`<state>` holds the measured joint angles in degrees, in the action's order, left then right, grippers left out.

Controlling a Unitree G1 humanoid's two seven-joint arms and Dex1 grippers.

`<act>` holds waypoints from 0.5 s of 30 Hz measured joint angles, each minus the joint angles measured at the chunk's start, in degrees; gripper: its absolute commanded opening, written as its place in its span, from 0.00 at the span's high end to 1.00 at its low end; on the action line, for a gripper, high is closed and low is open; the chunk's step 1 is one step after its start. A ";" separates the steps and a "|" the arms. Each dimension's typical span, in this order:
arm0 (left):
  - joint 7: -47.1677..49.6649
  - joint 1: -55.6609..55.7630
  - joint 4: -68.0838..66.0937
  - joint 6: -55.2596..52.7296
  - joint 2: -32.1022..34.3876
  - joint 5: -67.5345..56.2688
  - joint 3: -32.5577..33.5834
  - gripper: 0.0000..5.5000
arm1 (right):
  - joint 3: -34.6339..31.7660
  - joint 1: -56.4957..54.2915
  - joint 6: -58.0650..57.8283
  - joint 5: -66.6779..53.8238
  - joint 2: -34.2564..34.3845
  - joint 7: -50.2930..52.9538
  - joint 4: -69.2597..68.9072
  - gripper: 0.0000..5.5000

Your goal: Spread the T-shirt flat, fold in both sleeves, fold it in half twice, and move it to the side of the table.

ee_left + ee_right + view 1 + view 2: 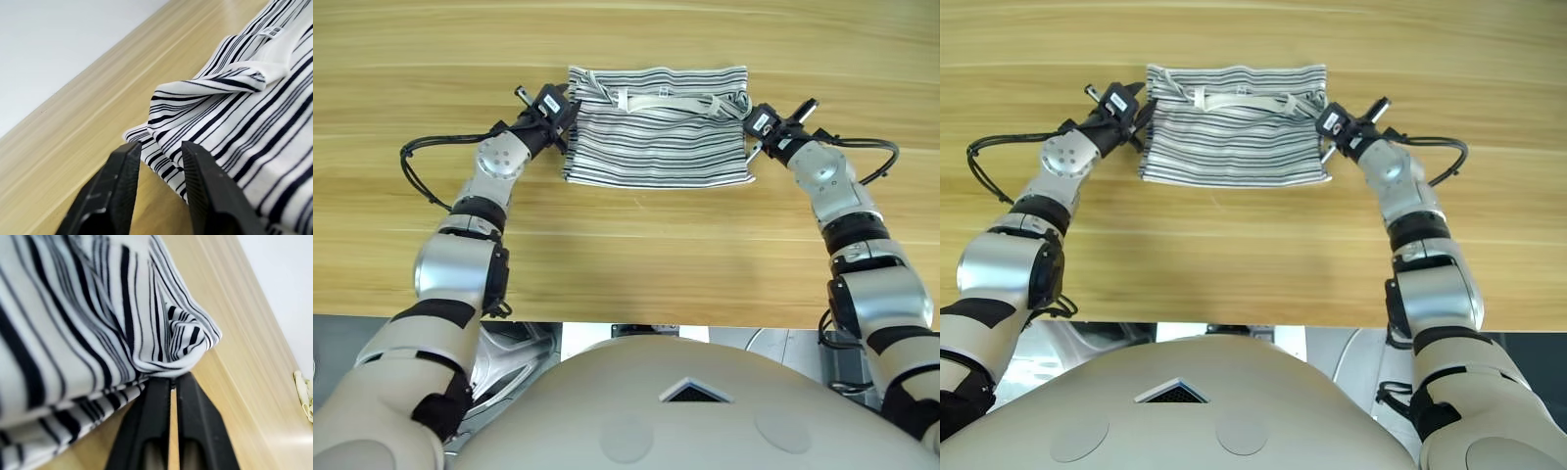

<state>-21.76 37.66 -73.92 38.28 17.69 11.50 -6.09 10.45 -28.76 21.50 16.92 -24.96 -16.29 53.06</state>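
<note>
The striped T-shirt (656, 132) lies folded into a wide rectangle at the far middle of the wooden table (626, 255), its collar facing up along the far edge. My left gripper (570, 122) is at the shirt's left edge. In the left wrist view it stands open (161, 152), with the layered hem (161, 137) just at its fingertips. My right gripper (749, 137) is at the shirt's right edge. In the right wrist view its fingers (151, 411) are pressed together at the folded corner (183, 340), and the cloth hides their tips.
Bare wood surrounds the shirt on every side, with wide room left and right of it. Black cables (421, 157) loop beside each forearm above the table. The table's near edge (626, 321) runs just in front of me.
</note>
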 measured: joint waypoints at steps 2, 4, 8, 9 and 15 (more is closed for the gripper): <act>-1.39 0.00 -0.05 -0.25 -0.65 -1.08 1.21 0.57 | -2.42 -0.41 0.11 -3.02 0.51 -0.08 -0.06 0.80; -1.37 0.00 -0.17 -1.15 -1.00 -2.82 2.97 0.52 | -4.42 -0.47 0.11 -6.43 1.27 -1.57 -0.94 0.74; 1.85 0.00 -0.43 -2.80 -1.04 -2.84 4.48 0.39 | -7.19 -0.59 -0.45 -11.48 2.06 -5.92 -1.37 0.59; 2.70 0.00 -0.48 -3.31 -1.06 -2.82 4.67 0.35 | -7.59 -0.80 -1.02 -11.65 2.22 -6.28 -1.08 0.56; 1.57 0.34 -0.79 -7.29 -2.00 -11.15 13.12 0.26 | -7.99 -2.90 -0.33 -12.38 4.29 -5.72 3.23 0.37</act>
<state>-20.19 37.99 -74.71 31.00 15.69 0.35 7.02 2.46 -31.66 21.16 4.54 -20.67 -22.01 56.29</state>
